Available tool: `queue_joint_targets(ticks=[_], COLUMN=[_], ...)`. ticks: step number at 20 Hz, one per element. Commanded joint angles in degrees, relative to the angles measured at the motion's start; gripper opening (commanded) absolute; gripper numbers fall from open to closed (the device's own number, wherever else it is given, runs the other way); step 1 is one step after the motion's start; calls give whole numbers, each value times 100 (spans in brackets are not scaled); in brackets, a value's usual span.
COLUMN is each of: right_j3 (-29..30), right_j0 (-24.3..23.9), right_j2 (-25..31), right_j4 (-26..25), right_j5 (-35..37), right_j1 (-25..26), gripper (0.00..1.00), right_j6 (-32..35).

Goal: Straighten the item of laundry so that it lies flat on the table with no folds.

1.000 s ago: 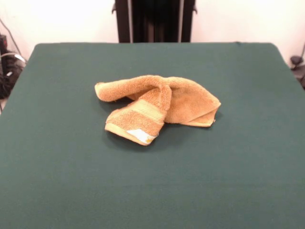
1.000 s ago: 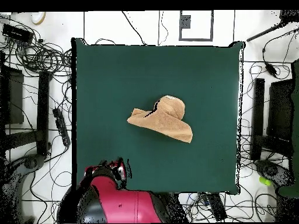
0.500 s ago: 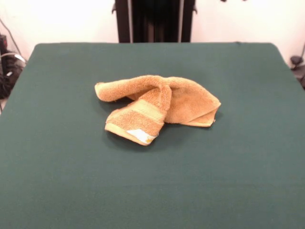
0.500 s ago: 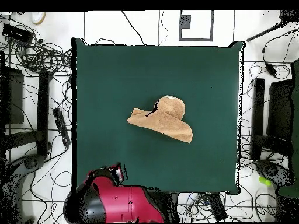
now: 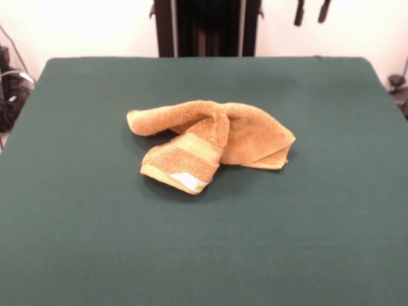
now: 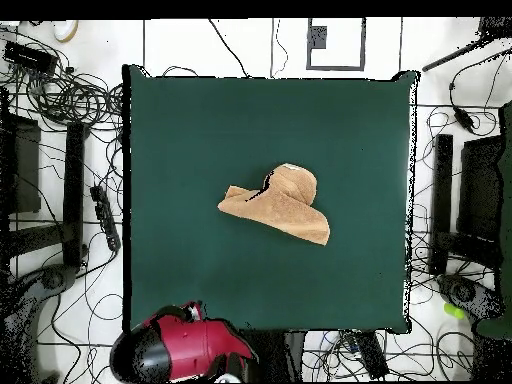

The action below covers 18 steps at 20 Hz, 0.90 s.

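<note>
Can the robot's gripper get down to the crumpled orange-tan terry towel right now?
Probably yes. The gripper hangs open at the far edge, and nothing stands between it and the orange-tan terry towel on the green felt table.

The hand towel (image 5: pixel 213 141) lies bunched on the table (image 5: pixel 95 242), near its middle and well apart from every edge. In the front view, 1 lobe reaches left, 1 right, and a folded flap with the tag (image 5: pixel 188 182) comes toward the near side. The gripper (image 5: pixel 312 11) hangs at the top edge, behind and right of the towel, just inside the table's far edge. In the overhead view, the arm (image 6: pixel 185 345) sits at the table's lower-left edge, clear of the towel (image 6: pixel 280 205).
</note>
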Motion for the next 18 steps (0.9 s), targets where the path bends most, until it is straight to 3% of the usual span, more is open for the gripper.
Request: queue_joint_targets(ticks=[1,7,18], right_j3=[749,282,288], right_j0=[-787,-11,-504], right_j2=[1422,548,849], right_j4=[324,78,188], right_j5=[-1136,-1842,-1985], right_j1=[1523,1902,1794], gripper=[100,100,100], right_j6=[1236,1494,1454])
